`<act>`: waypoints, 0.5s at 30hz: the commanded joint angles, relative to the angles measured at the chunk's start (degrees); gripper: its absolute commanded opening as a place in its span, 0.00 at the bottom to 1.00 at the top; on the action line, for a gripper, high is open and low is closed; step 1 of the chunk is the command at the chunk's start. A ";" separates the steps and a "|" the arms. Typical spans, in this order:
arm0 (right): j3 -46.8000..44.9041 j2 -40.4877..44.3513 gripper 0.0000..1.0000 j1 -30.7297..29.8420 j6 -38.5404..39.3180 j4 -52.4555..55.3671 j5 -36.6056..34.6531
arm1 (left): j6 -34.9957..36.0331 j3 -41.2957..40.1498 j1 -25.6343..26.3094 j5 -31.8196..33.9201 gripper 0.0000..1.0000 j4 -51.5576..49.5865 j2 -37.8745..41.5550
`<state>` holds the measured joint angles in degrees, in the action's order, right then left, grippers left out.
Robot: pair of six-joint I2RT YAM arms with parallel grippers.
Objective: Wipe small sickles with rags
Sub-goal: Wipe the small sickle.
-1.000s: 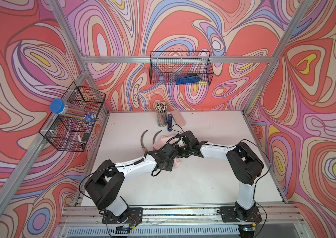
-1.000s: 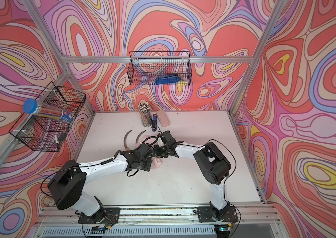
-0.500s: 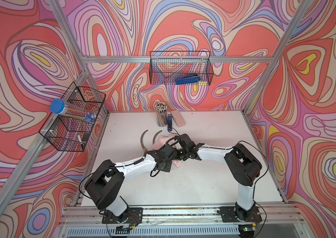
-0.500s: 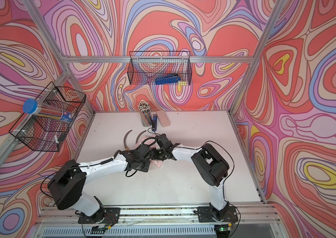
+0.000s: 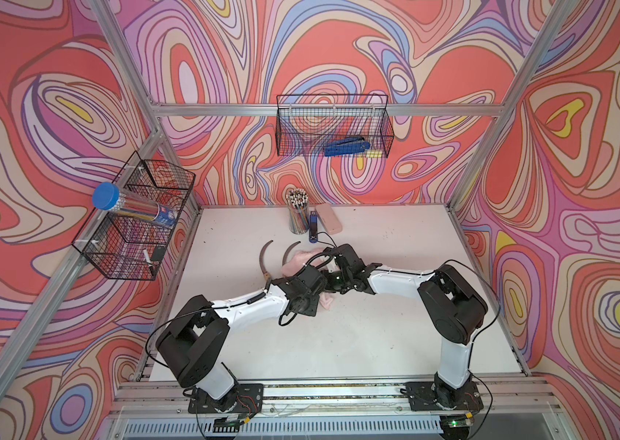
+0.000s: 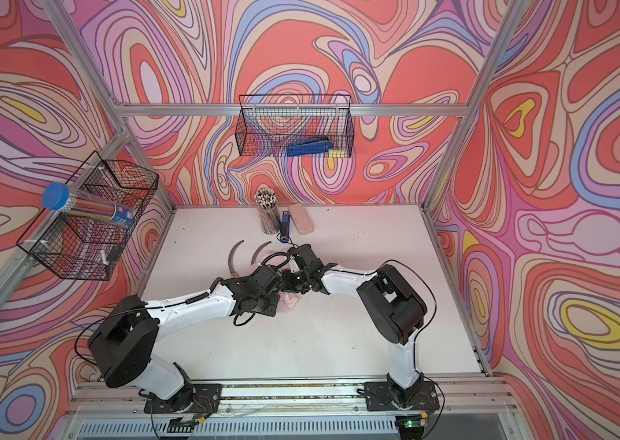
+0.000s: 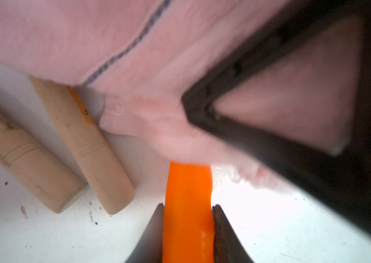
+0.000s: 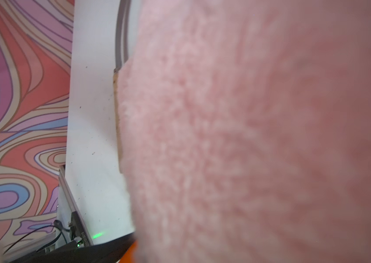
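Left gripper [image 7: 188,208] clamps tight on the bright orange-handled sickle [image 7: 188,182] mid-table. The right gripper [image 5: 333,266] is closed in the fuzzy pale-pink cloth rag [image 7: 134,45], which covers the sickle's far end. Two pale wooden-handled sickles [image 7: 82,136] lie just left.

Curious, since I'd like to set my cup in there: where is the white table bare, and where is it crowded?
Bare: the table front between the arm bases, and the back right corner beside the pink case. Crowded: the middle, where both arms meet over the rag and sickles; the pencil cup and stapler at the back.
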<state>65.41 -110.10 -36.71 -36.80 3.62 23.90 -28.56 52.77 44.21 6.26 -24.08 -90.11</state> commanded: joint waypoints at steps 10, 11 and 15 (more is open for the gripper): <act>-0.94 2.95 0.00 -6.77 2.76 -2.42 1.52 | 0.49 0.91 0.27 -0.32 0.00 2.37 0.87; -0.96 2.76 0.00 -6.81 2.62 -2.40 1.60 | 0.44 0.88 0.20 -0.26 0.00 2.44 0.96; -0.66 1.57 0.00 -6.30 2.86 -0.46 -0.94 | 0.57 0.75 0.27 -0.34 0.00 2.66 1.10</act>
<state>65.34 -108.64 -41.98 -34.11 3.31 21.98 -28.58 52.75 44.25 5.82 -24.62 -90.08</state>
